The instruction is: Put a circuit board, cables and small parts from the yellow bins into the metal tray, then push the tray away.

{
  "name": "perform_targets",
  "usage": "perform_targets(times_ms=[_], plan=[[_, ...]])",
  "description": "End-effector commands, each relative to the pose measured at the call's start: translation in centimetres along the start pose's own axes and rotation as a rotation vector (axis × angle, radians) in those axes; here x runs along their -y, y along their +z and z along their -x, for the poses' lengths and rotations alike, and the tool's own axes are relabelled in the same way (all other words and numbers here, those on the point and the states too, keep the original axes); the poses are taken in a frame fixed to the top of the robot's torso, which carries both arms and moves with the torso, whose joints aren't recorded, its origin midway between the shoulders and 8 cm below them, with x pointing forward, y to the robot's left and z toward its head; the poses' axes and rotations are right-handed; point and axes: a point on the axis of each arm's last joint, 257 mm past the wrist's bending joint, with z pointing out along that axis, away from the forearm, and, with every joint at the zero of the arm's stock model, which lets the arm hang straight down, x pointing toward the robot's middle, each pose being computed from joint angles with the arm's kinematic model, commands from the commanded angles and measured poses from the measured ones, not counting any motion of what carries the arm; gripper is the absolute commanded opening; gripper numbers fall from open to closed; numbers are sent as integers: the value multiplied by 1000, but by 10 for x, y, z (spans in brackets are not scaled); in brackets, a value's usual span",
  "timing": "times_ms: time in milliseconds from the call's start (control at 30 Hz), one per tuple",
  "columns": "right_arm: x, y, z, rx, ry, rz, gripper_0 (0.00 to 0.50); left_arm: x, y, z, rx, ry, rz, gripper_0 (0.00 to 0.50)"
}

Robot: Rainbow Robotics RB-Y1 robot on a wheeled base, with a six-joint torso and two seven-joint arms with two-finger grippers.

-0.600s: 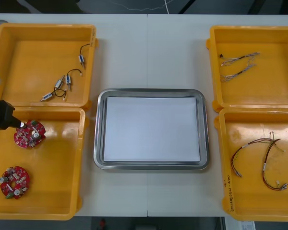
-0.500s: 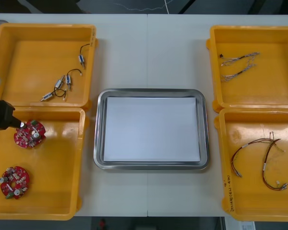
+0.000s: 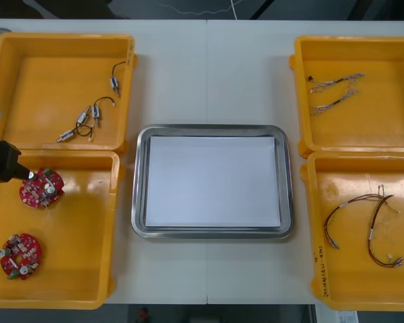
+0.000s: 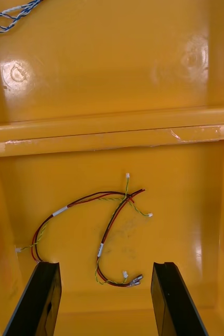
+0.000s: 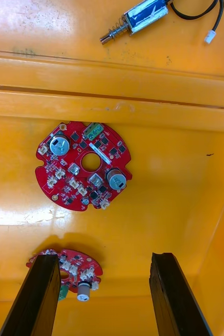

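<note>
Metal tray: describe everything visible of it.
The metal tray is a rectangle with rounded corners, a shiny raised rim and a flat white inside with nothing in it. It lies flat on the light table, between the yellow bins, with a narrow gap at each side. No claw touches it: the left claw hangs open over a left bin, the right claw over a right one.

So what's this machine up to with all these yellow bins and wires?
A two-armed robot is meant to fill the metal tray, whose white inside holds nothing yet. Its left end effector hangs open over a yellow bin with two red circuit boards; its right end effector hangs open over red and yellow cables in a second yellow bin. Neither grips anything.
</note>
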Motion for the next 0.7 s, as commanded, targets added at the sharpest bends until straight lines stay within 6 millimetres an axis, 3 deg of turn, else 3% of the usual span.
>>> perform_targets(times_ms=[33, 700], plan=[[9, -16, 16, 46, 12, -26, 500, -9, -9, 1, 15, 112, 38, 500], [9, -16, 16, 46, 12, -26, 500, -9, -9, 1, 15, 112, 38, 500]])
